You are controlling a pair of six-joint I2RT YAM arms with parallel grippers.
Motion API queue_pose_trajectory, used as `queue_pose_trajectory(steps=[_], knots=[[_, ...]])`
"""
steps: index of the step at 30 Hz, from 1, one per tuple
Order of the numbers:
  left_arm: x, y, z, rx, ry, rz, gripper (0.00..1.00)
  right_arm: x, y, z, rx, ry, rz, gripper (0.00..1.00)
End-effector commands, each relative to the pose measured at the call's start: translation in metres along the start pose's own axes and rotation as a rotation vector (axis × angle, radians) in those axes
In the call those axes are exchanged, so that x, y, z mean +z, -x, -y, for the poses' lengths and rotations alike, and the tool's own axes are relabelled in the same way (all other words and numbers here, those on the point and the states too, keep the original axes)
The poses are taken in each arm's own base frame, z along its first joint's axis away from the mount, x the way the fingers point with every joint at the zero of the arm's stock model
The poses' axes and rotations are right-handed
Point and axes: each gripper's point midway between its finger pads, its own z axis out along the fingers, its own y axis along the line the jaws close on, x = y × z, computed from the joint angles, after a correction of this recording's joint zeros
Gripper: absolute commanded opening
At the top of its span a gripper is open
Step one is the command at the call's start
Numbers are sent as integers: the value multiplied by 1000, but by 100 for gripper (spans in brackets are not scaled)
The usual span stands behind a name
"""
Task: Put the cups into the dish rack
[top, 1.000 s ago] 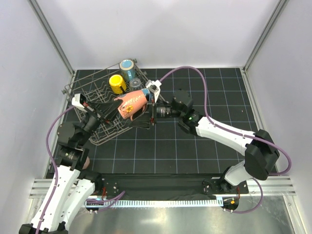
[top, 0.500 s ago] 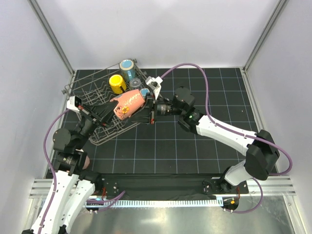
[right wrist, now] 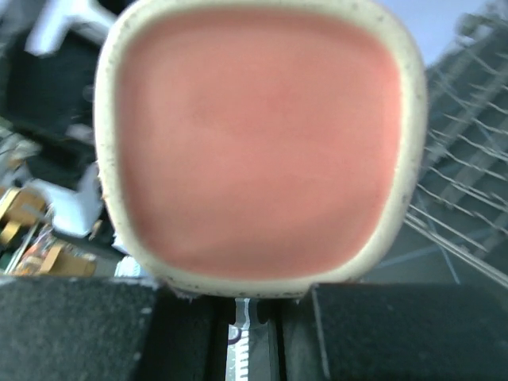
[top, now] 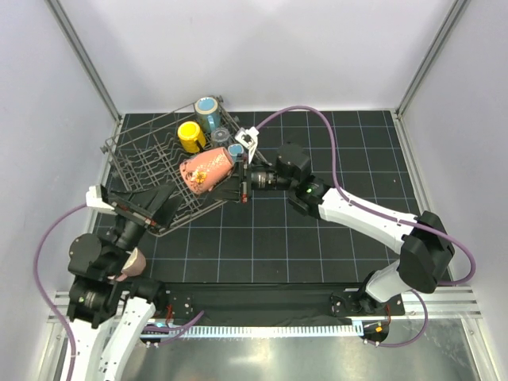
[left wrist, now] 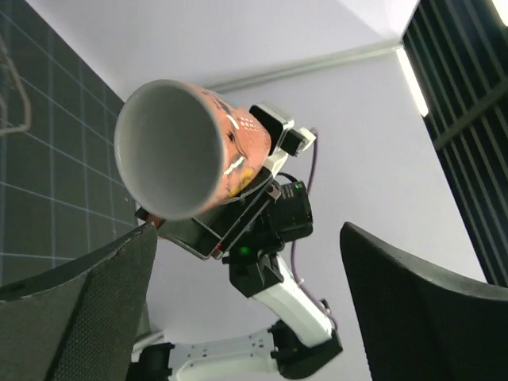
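Note:
A salmon-pink cup [top: 205, 169] with a pale pattern lies on its side in the air over the near right part of the dish rack [top: 127, 152]. My right gripper [top: 228, 182] is shut on it from the right. The right wrist view is filled by its pink base [right wrist: 254, 143], just above the closed-in fingers [right wrist: 405, 333]. My left gripper [top: 163, 208] stands open and empty at the rack's near left corner, apart from the cup. Its camera looks into the cup's white mouth [left wrist: 171, 147]. A yellow cup [top: 190, 135] and a light blue cup [top: 208, 109] sit in the rack's far end.
Another salmon-pink cup [top: 136, 262] lies on the mat beside the left arm's base. A small blue cup [top: 236, 149] sits at the rack's right rim, close to the right wrist. The rack's wires [right wrist: 468, 175] run just left of the held cup.
The left gripper let go of the pink cup, opened wide and drew back toward the near left. The right gripper closed on the cup and now carries it alone.

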Motion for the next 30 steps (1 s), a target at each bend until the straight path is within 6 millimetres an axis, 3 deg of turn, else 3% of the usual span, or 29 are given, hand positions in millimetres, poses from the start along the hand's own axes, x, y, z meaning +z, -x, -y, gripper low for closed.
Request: queue_pose_trajectory(steps=[1,3,4,6,8,15,18,23,28,29,30], knots=[[-23,19,-39,167,230,111,94,-3,55,-2,-138,-114,139,4],[-31,28,-46,214,289,152,98,-3,46,28,-135,-241,100,4],[-38,33,-53,256,344,171,98,-2,54,36,-147,-291,113,4],[-44,41,-58,297,401,203,98,-4,48,77,-142,-462,83,4],[-53,45,-63,356,453,207,96,-5,63,98,-170,-574,108,4],[-71,54,-87,453,625,202,94,7,49,196,-237,-900,-30,4],[-74,57,-95,488,666,195,94,12,50,211,-244,-951,-44,4],[-78,61,-103,506,721,204,93,20,16,245,-217,-1034,-134,4],[-87,69,-109,540,780,226,91,24,2,266,-189,-1102,-137,4],[-87,71,-109,545,789,231,91,22,-13,278,-171,-1131,-173,4],[-88,71,-109,550,789,233,91,26,-6,279,-164,-1140,-154,4]])
